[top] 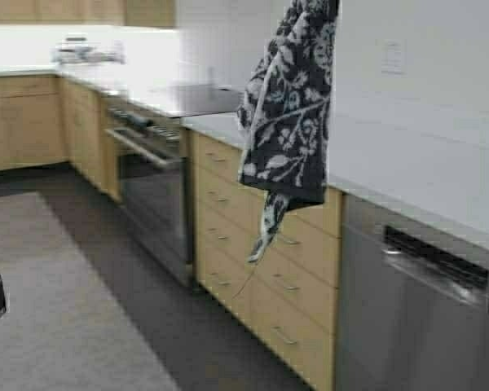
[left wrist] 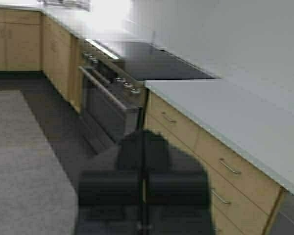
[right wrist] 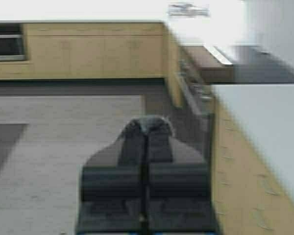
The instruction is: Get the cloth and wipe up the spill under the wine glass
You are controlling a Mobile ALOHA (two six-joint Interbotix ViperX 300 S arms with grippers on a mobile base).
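Cloth (top: pixel 287 106) hangs from somewhere above the high view's top edge, draped long and limp in front of the counter (top: pixel 440 213), its narrow tail trailing down past the drawer fronts (top: pixel 253 244); what it hangs from is out of frame. Hung like that it sits off the worktop, carried there by the right gripper. No wine glass or spill shows in any view, so the task's target is out of sight. Left gripper (left wrist: pixel 143 147) is held up above counter height, facing the oven (left wrist: pixel 108 105), jaws pressed together with nothing between them. Right gripper (right wrist: pixel 147 128) is closed on the cloth, over the rug (right wrist: pixel 63 147) with the counter edge alongside. Both arms look tucked in a carrying posture, only small parts of them at the high view's bottom corners. My reading: task barely begun; the cloth already fetched and being carried.
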